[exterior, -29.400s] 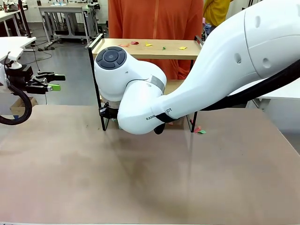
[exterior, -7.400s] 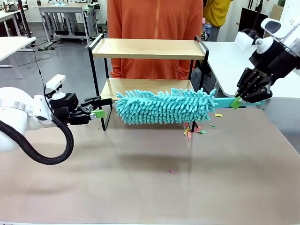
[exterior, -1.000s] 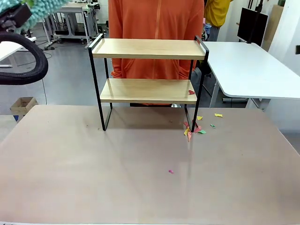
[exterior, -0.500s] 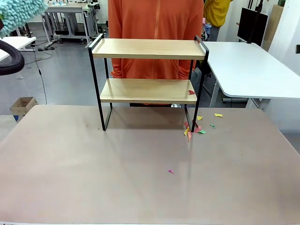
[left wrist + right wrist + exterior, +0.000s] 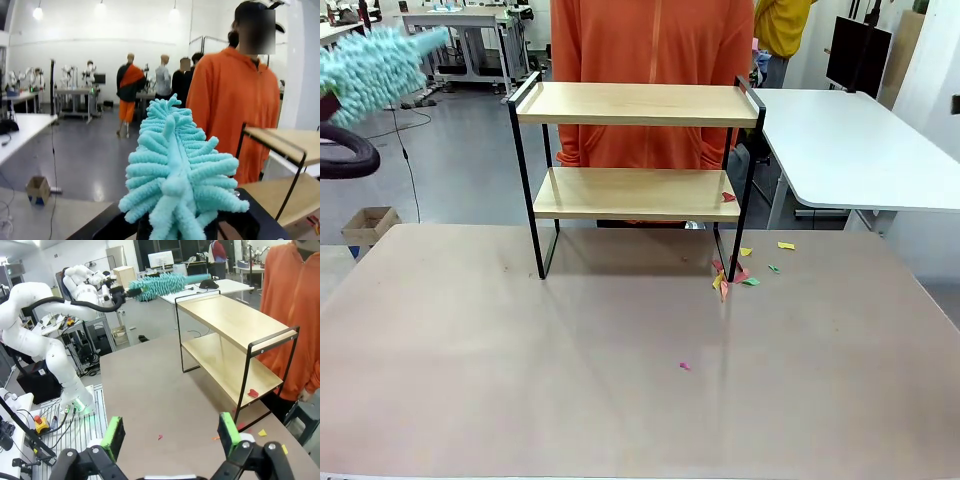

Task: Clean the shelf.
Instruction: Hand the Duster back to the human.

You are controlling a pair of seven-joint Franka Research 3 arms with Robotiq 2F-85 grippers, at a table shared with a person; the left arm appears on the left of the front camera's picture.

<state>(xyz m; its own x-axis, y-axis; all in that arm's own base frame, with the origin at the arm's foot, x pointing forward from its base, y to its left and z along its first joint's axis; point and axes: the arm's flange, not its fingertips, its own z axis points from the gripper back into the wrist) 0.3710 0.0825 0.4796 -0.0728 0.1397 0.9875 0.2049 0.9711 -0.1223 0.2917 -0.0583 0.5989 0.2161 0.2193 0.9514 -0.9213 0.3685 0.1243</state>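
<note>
1. Front view, far left: the teal microfibre duster (image 5: 375, 65) is raised high. In the right wrist view the left gripper (image 5: 119, 293) is clamped on its fluffy head end and the bare handle points away from it toward the shelf (image 5: 227, 335).

2. Seen from this left pincer, the shelf (image 5: 280, 165) stands ahead and to its right, lower than the duster head (image 5: 175, 170). It is well apart from the head, no contact.

3. My judgement: the step in hand is carrying the duster away to put it down. The top board looks clean. One red paper scrap (image 5: 727, 197) lies on the lower board, at the end farthest from the left pincer.

4. To do it well, lower the duster clear of the shelf first, and open the gripper only once the duster rests. Keep away from the black frame posts.

5. More coloured scraps (image 5: 732, 274) already lie on the table (image 5: 520, 380) beside the shelf foot.

6. Right side: the right gripper (image 5: 171, 432) has its green pads (image 5: 113, 435) wide apart and holds nothing. The shelf is ahead of it and to its right, well apart.
</note>
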